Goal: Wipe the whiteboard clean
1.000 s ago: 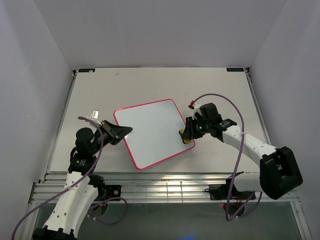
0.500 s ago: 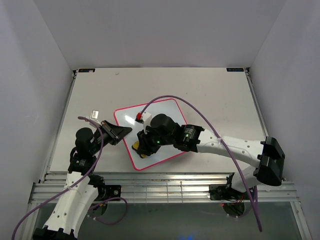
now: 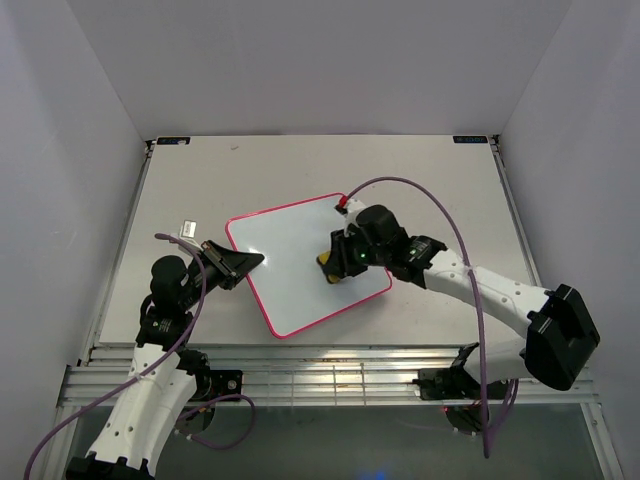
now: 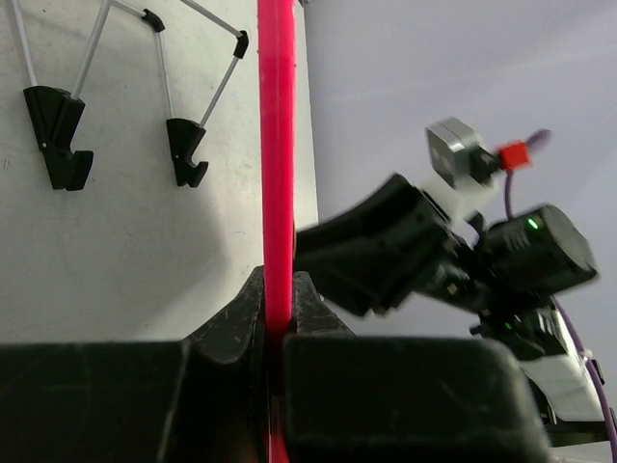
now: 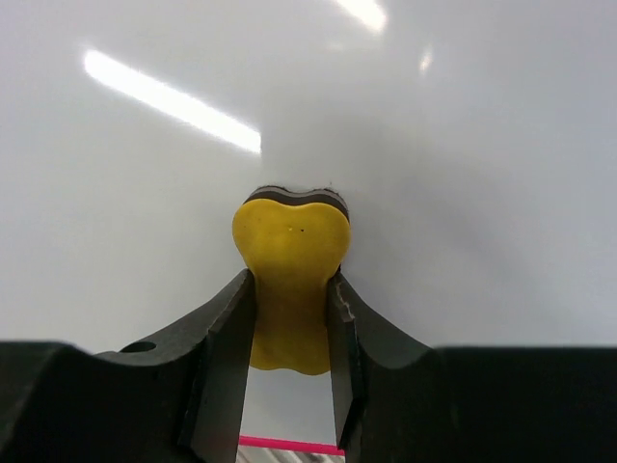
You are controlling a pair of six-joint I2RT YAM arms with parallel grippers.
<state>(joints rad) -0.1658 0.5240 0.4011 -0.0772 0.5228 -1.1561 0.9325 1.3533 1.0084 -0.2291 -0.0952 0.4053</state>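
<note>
whiteboard (image 3: 283,268), right end effector (image 5: 290,294) pinching eraser (image 5: 291,246)

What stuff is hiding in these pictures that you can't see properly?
Top external: the right end effector covers most of the yellow eraser and the whiteboard patch beneath.
Left wrist: the whiteboard sits edge-on in the left end effector, so its face is unseen.
Left wrist: the wire stand is cut by the top edge.
Right wrist: the eraser's wiping side faces the board, hidden.
</note>
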